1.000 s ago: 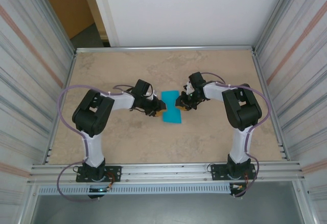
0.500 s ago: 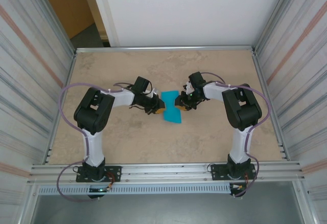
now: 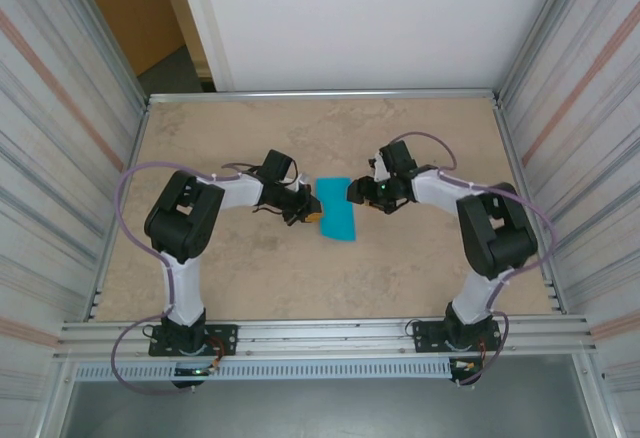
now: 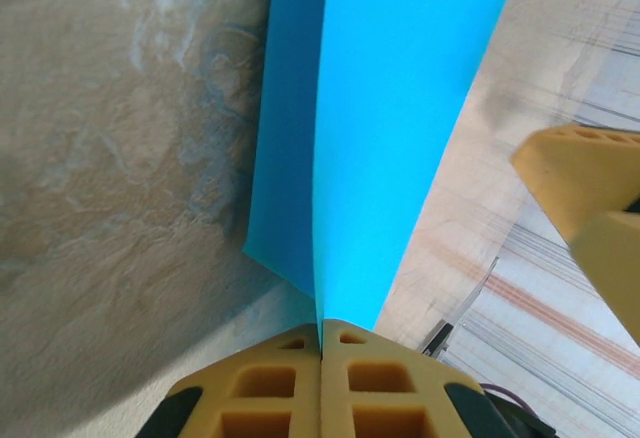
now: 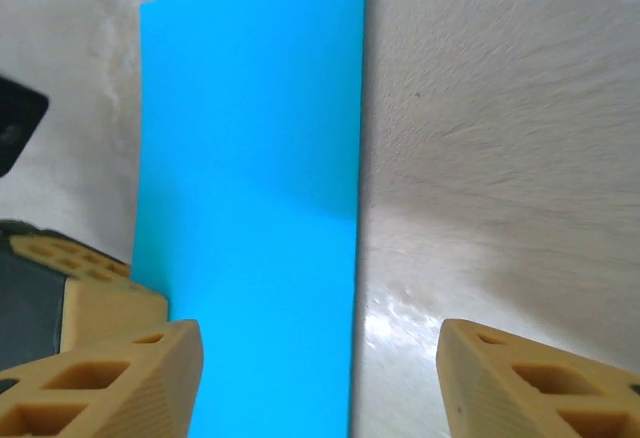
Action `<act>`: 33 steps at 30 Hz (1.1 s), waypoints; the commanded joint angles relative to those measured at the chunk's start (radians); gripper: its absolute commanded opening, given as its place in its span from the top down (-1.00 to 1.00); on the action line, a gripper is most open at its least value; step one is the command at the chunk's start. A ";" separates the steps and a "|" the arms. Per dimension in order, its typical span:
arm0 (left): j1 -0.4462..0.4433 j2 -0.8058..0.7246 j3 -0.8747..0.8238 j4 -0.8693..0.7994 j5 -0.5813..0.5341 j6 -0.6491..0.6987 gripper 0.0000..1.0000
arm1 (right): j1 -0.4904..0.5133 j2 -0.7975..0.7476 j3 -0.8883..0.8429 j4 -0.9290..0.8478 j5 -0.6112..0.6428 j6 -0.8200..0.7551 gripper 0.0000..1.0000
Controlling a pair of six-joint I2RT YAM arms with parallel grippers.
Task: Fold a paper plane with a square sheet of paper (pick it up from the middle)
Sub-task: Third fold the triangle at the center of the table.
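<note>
Your left gripper (image 3: 310, 215) has just pinched fully shut on the left edge of the square sheet of paper (image 3: 335, 210). Your right gripper (image 3: 356, 194) has spread its fingers and backed off just beside it, so my guess is the left arm owns the sheet now. The paper's doubled over into a clean teal rectangle, mid-table between both grippers.

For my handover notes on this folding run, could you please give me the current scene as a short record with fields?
paper: teal sheet, apparently folded in two into a narrow rectangle
place: mid table, between the two grippers
left gripper: shut on the teal sheet's edge
right gripper: open, gripping nothing
plane shape: not yet formed
</note>
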 commanded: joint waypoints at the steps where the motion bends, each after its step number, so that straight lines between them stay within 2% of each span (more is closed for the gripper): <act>1: 0.001 -0.050 0.003 -0.009 -0.001 -0.046 1.00 | 0.050 -0.110 -0.069 0.121 0.146 -0.118 -0.37; 8: 0.000 -0.060 0.001 -0.013 0.003 -0.084 1.00 | 0.187 -0.224 -0.232 0.305 0.231 -0.310 -0.52; 15: 0.000 -0.056 0.005 -0.019 0.011 -0.107 1.00 | 0.331 -0.212 -0.285 0.349 0.217 -0.500 -0.53; 22: 0.001 -0.054 0.008 -0.013 0.009 -0.115 1.00 | 0.405 -0.150 -0.290 0.384 0.261 -0.631 -0.42; 25: 0.001 -0.053 0.011 -0.021 0.012 -0.114 1.00 | 0.432 -0.113 -0.290 0.387 0.324 -0.675 -0.38; 29: 0.001 -0.052 0.012 -0.027 0.012 -0.110 1.00 | 0.438 -0.093 -0.280 0.396 0.433 -0.681 -0.14; 33: 0.001 -0.054 0.011 -0.029 0.009 -0.108 1.00 | 0.434 -0.136 -0.302 0.420 0.466 -0.680 -0.14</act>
